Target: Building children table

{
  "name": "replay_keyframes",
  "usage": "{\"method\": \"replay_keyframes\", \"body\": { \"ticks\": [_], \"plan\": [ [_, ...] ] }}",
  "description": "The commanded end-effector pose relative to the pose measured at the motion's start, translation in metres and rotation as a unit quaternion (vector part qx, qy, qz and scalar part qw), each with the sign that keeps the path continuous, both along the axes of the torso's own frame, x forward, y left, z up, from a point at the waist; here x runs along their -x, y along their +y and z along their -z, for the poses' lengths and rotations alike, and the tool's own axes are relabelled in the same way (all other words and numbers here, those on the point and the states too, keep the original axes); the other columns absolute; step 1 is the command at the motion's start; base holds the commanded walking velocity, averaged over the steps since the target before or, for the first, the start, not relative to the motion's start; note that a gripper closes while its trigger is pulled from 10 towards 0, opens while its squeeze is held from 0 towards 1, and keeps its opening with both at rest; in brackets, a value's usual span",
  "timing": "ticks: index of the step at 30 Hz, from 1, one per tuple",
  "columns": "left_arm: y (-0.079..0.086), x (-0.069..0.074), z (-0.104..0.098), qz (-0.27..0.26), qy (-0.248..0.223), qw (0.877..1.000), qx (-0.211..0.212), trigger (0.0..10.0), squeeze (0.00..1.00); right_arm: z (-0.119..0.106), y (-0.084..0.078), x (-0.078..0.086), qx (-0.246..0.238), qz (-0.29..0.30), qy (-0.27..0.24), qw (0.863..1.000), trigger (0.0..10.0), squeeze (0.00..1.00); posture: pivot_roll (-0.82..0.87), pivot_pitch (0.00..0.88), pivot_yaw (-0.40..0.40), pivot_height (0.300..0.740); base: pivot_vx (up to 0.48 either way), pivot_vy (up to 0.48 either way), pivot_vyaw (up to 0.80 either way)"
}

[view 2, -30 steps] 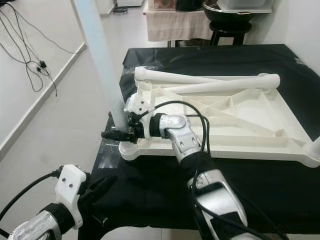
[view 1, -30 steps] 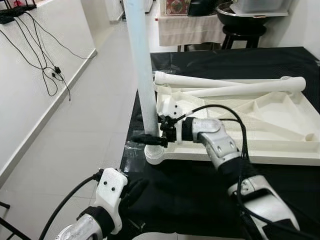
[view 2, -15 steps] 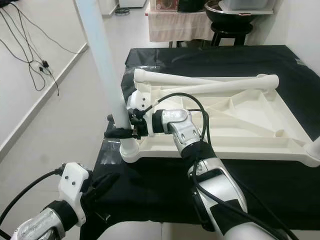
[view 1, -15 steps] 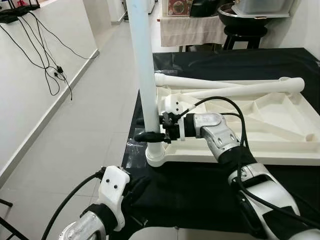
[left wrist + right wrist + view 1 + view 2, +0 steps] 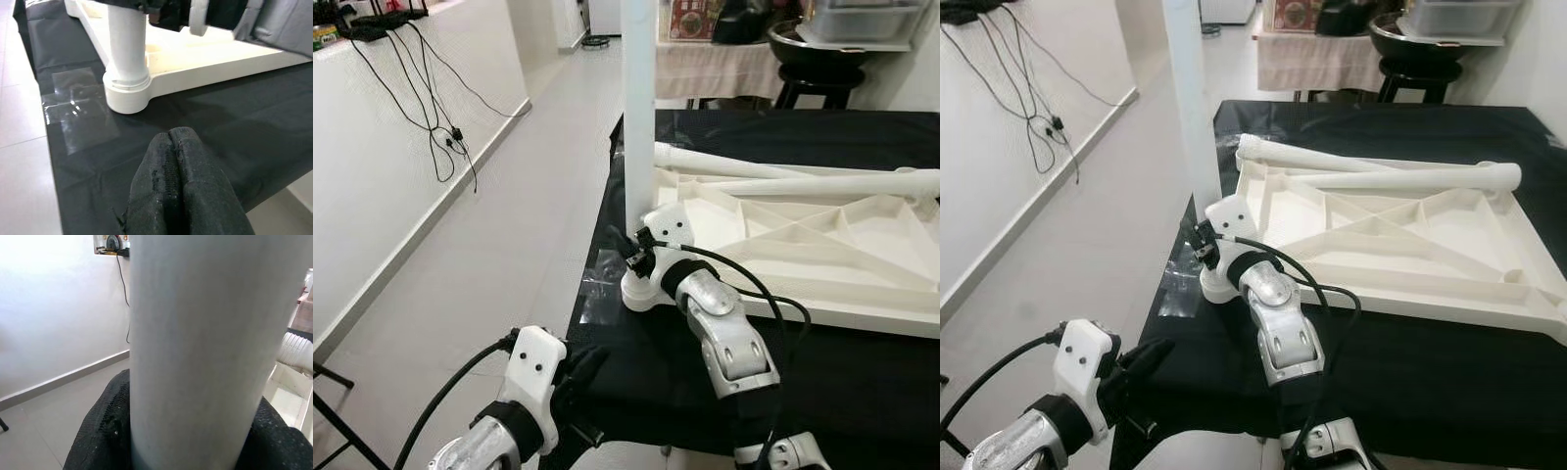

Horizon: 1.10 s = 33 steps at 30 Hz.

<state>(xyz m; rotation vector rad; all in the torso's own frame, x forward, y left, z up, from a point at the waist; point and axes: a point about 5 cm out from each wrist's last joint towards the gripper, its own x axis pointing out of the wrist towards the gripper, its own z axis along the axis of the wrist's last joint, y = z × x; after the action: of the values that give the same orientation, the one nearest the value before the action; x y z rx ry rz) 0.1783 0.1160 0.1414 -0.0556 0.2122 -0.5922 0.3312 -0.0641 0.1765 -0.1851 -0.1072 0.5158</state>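
You are looking at a room in a home: a pale tiled floor (image 5: pixel 509 245) runs along a white wall (image 5: pixel 382 166) with a skirting board, and black cables (image 5: pixel 431 117) hang down it from a ledge. Behind the black-covered table (image 5: pixel 1410 362) stands a small table under a beige cloth (image 5: pixel 715 70) and a dark stool (image 5: pixel 822 88) carrying a large dark bowl (image 5: pixel 822 39).

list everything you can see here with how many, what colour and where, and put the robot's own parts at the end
White plastic tabletop: one, upside down on the black cloth.
White plastic table leg: one, upright in the tabletop's near-left corner socket.
Loose white legs: two, lying across the tabletop's far edge.
Black cloth: one, covering the work surface.
Black cables: several, on the left white wall.
Dark stool: one, beyond.
Right pincer: shut on the upright leg's base.
Left pincer: shut, holding nothing, at the cloth's near edge.
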Motion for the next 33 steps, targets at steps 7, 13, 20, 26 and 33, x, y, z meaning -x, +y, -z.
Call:
{"method": "replay_keyframes", "body": {
  "ticks": [7, 13, 20, 26, 33],
  "plan": [
    [0.008, -0.003, 0.004, -0.006, 0.001, 1.0, -0.03, 10.0, 0.0, 0.011, 0.0, -0.009, 0.062, 0.055, 0.024, 0.996, 10.0, 0.0, 0.11, 0.059, 0.014, 0.74, 0.0, 0.0, 0.0],
    [0.006, -0.004, 0.008, -0.008, 0.004, 0.999, -0.031, 10.0, 0.0, 0.002, 0.001, -0.007, 0.044, 0.023, 0.021, 0.999, 10.0, 1.0, 0.1, 0.063, 0.011, 0.74, 0.0, 0.0, 0.0],
    [0.002, -0.003, 0.012, -0.011, 0.009, 1.0, -0.025, 10.0, 0.0, -0.003, -0.002, -0.013, 0.062, 0.009, 0.022, 0.998, 10.0, 0.0, 0.09, 0.073, -0.002, 0.74, 0.0, 0.0, 0.0],
    [0.004, -0.004, 0.012, -0.013, 0.007, 1.0, -0.021, 10.0, 0.0, -0.003, 0.003, -0.016, 0.065, 0.003, 0.024, 0.998, 10.0, 0.0, 0.09, 0.06, 0.005, 0.74, 0.0, 0.0, 0.0],
    [0.004, -0.006, 0.015, -0.014, 0.008, 1.0, -0.023, 10.0, 0.0, -0.002, 0.006, -0.016, 0.073, -0.035, 0.024, 0.996, 10.0, 0.0, 0.07, 0.055, 0.013, 0.74, 0.0, 0.0, 0.0]
  ]
}}
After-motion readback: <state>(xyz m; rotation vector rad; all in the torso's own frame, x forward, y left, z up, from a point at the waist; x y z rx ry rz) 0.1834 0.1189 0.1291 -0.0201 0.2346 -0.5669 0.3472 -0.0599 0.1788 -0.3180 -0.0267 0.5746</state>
